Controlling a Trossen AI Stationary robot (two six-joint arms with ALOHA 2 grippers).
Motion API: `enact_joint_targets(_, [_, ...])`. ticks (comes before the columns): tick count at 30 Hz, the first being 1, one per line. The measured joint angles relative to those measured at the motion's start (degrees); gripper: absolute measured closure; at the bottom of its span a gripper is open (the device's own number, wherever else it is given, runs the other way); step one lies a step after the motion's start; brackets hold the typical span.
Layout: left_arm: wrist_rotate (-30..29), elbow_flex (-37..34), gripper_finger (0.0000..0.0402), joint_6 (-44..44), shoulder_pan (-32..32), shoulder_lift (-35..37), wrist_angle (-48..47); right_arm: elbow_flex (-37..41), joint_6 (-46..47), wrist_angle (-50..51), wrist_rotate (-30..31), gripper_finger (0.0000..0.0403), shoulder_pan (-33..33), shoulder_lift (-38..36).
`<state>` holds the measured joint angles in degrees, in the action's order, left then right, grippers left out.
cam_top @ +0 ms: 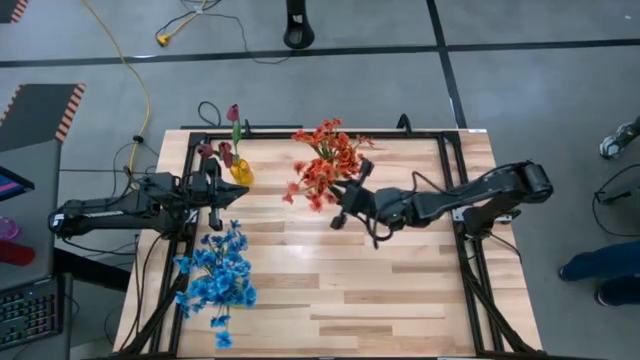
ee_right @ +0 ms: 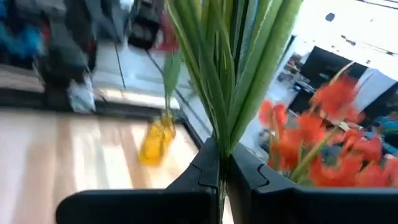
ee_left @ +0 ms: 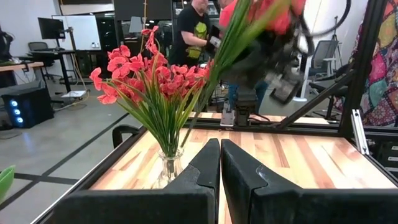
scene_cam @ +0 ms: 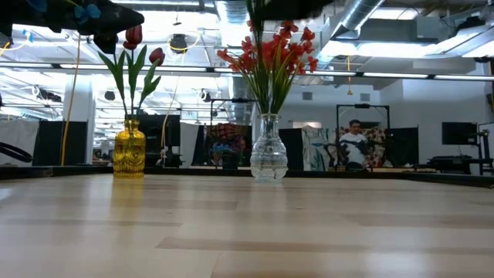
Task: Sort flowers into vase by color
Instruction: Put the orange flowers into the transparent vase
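The right gripper (cam_top: 347, 196) hangs above the table (cam_top: 400, 290) just beside the orange-red flowers (cam_top: 325, 160), its fingers (ee_right: 208, 168) pinched narrow on a sprig of green stems (ee_right: 227, 68). In the right wrist view those stems rise straight out of the clamp and leave the picture, so the blooms on that sprig cannot be seen there; in the left wrist view the held sprig (ee_left: 249, 18) shows only as a blur, its head cut off at the top. The rest of the orange-red bunch stands in a clear glass vase (scene_cam: 268, 150) near the middle of the far edge. From above, the blooms cover that vase completely.

The left gripper (cam_top: 214, 190) is over the table's left side, between the yellow vase (cam_top: 241, 172) and the blue flowers (cam_top: 215, 275), its fingers (ee_left: 205, 171) pressed together with nothing between them. The yellow vase holds the maroon tulip buds (scene_cam: 135, 35). The blue flowers are raised above the wood at the near left; the low view does not show them on the table, only a blue blur at its upper left corner.

A person (scene_cam: 355, 143) stands far off in the room behind
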<state>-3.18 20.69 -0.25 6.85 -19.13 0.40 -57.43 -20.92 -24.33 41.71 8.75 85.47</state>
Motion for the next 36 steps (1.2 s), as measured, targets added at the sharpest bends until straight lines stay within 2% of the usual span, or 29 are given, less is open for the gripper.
enact_joint_targets(6, [0.0, 0.0, 0.0401, 0.0, 0.0, 0.0, -0.8, 0.7, -8.2, -9.7, 4.6, 0.0367, -0.8, 4.9])
enact_joint_targets(8, [0.0, 0.0, 0.0401, 0.0, 0.0, 0.0, -1.0, 0.6, -8.5, -9.7, 5.3, 0.0367, -0.8, 5.6])
enact_joint_targets(12, [0.0, 0.0, 0.0401, 0.0, 0.0, 0.0, -1.0, 0.7, -4.1, -8.7, 5.9, 0.0367, -0.9, 5.7])
enact_joint_targets(21, [0.0, 0.0, 0.0401, -0.3, 0.0, 0.0, -1.0, 0.7, -1.7, -7.9, 12.4, 0.0367, -0.8, 5.7])
enact_joint_targets(36, [0.0, 0.0, 0.0401, -1.1, 0.0, 0.0, -0.9, 0.6, 15.5, 2.7, 12.4, 0.0367, -2.9, 5.7])
